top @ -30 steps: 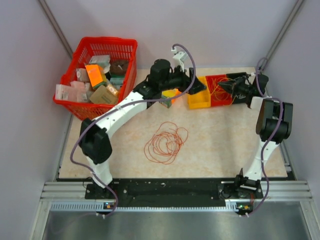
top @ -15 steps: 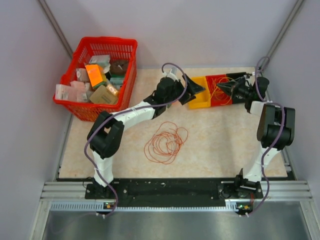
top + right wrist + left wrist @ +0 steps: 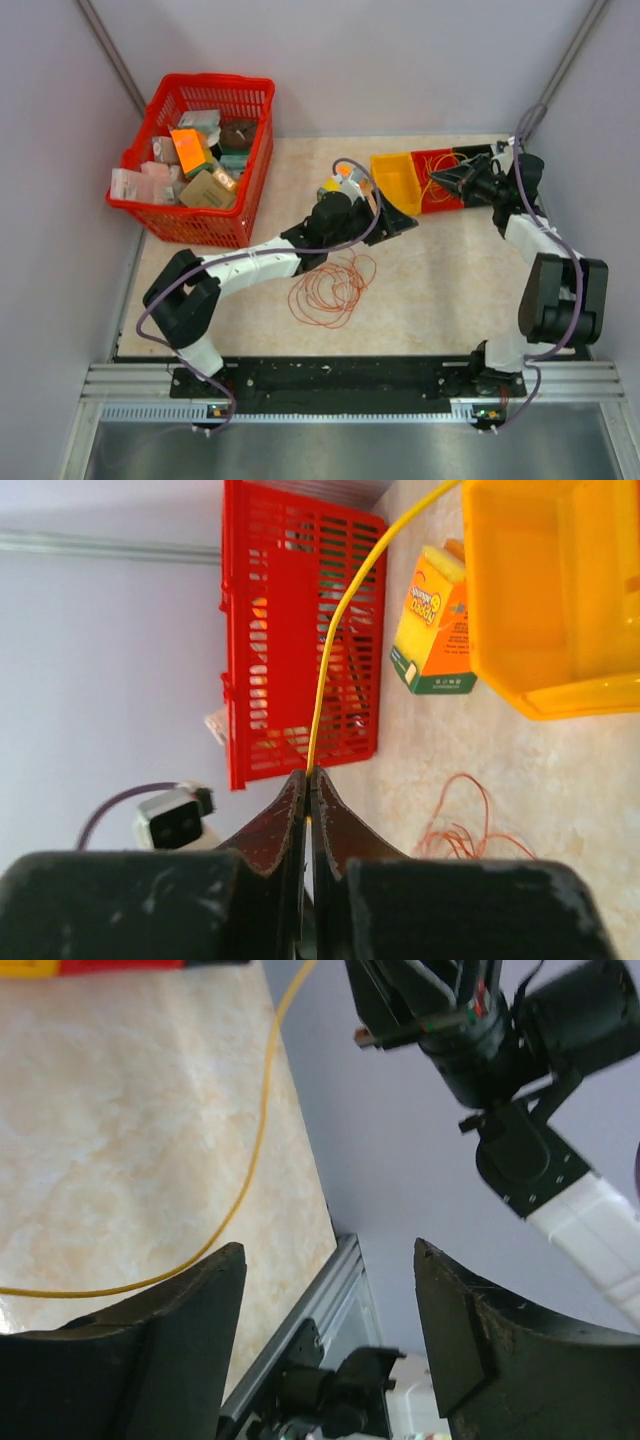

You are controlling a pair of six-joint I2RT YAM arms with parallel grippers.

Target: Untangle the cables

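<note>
A loose coil of orange-red cables [image 3: 330, 285] lies on the table's middle, its edge also showing in the right wrist view as orange cables [image 3: 470, 825]. A single yellow cable [image 3: 345, 610] runs up from my right gripper [image 3: 311, 773], which is shut on it above the red bin [image 3: 445, 200]. The same yellow cable [image 3: 255, 1150] curves over the tabletop in the left wrist view. My left gripper [image 3: 330, 1260] is open with nothing between its fingers; it reaches across just above the coil, near the yellow bin [image 3: 395, 180]. More thin wires lie in the red bin.
A red basket [image 3: 195, 150] full of packets stands at the back left. A yellow sponge box [image 3: 435, 620] sits beside the yellow bin [image 3: 550, 590]. The table's right edge and metal rail [image 3: 320, 1310] are well away from the left gripper.
My left arm has drawn back from the bins toward the table's middle and dropped lower, jaws still open. The right gripper stays shut on the yellow cable and has shifted slightly.
</note>
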